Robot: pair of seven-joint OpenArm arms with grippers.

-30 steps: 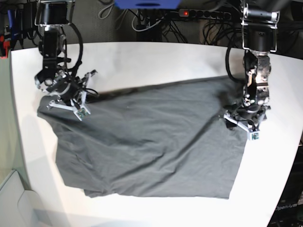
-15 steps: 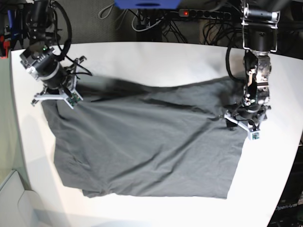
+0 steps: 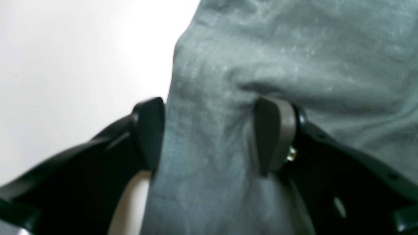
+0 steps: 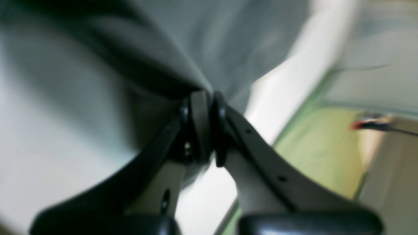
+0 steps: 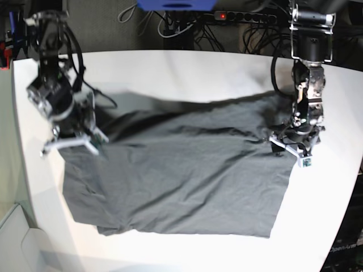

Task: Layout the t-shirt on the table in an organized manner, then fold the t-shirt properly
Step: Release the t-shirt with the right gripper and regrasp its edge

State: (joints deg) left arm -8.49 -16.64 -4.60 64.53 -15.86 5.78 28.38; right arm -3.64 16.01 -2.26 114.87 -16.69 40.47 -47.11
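Observation:
The dark grey t-shirt (image 5: 181, 175) lies spread and wrinkled across the white table (image 5: 170, 73). My right gripper (image 5: 79, 140) is at the shirt's left edge in the base view. In the right wrist view, which is blurred, the right gripper (image 4: 205, 98) is shut on a raised fold of the t-shirt (image 4: 183, 42). My left gripper (image 5: 290, 148) rests on the shirt's right edge. In the left wrist view the left gripper (image 3: 210, 133) is open, its fingers (image 3: 272, 133) standing apart with a strip of the t-shirt (image 3: 294, 49) lying between them, beside bare table (image 3: 65, 49).
Behind the table's far edge hang cables and a power strip (image 5: 221, 16) with a red light. A pale box (image 5: 17, 238) sits below the table's left front corner. The table's right edge runs close to the left arm.
My right gripper lifted the shirt's left edge higher, drawing it inward. The left gripper has stayed in place.

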